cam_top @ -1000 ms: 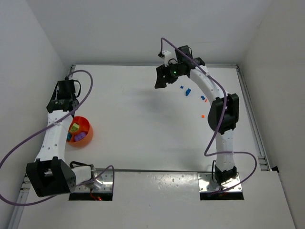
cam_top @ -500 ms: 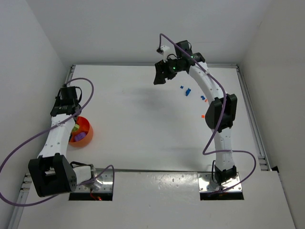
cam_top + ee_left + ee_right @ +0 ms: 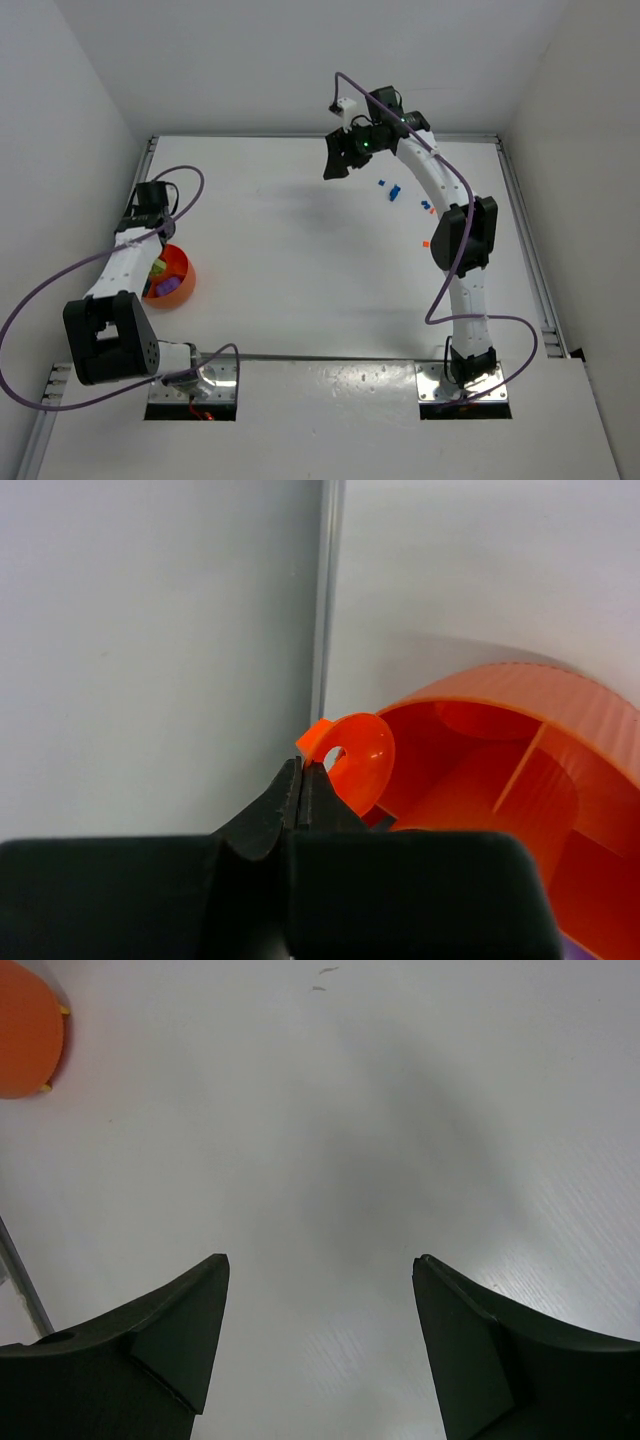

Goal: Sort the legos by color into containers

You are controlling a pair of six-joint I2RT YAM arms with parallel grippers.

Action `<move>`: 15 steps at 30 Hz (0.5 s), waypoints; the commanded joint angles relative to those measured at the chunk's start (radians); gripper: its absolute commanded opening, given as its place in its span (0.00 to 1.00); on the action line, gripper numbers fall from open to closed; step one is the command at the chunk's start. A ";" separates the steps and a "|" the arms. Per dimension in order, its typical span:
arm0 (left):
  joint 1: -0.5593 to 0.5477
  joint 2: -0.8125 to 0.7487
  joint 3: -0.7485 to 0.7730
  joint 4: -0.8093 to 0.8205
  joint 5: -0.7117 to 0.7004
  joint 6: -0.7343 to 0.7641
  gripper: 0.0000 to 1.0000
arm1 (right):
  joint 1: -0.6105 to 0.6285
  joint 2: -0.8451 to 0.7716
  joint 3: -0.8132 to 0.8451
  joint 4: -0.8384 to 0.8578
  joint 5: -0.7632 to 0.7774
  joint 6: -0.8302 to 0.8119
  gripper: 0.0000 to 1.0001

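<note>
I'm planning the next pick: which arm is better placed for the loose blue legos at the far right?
Right. The right gripper hangs near the blue legos, jaws open. The left gripper sits across the table, jaws shut at the orange bowl.

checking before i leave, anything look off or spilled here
Nothing looks spilled or damaged. A few blue and orange legos lie loose on the table at right, apart from the orange bowl at left.

No txt, nrs, logos or signs I can read in any view, neither betw. nor around either set of jaws.
</note>
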 commanded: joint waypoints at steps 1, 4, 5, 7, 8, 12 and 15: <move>0.011 0.010 0.048 0.003 0.060 -0.003 0.03 | 0.005 -0.004 -0.009 0.021 0.006 -0.003 0.74; 0.011 0.019 0.048 -0.009 0.084 -0.003 0.06 | 0.005 -0.004 -0.010 0.021 0.006 -0.003 0.74; 0.011 0.019 0.059 -0.018 0.085 -0.003 0.07 | 0.005 -0.004 -0.010 0.021 0.017 -0.003 0.74; 0.011 0.019 0.059 -0.027 0.118 0.006 0.18 | 0.005 -0.004 -0.019 0.021 0.026 -0.003 0.74; 0.011 0.019 0.069 -0.036 0.127 0.006 0.28 | 0.005 -0.004 -0.019 0.021 0.026 -0.003 0.74; 0.011 0.007 0.098 -0.037 0.147 0.015 0.46 | 0.005 -0.004 -0.029 0.010 0.038 -0.012 0.74; 0.011 0.007 0.157 -0.072 0.170 -0.006 0.48 | -0.013 -0.004 -0.040 0.010 0.064 -0.012 0.74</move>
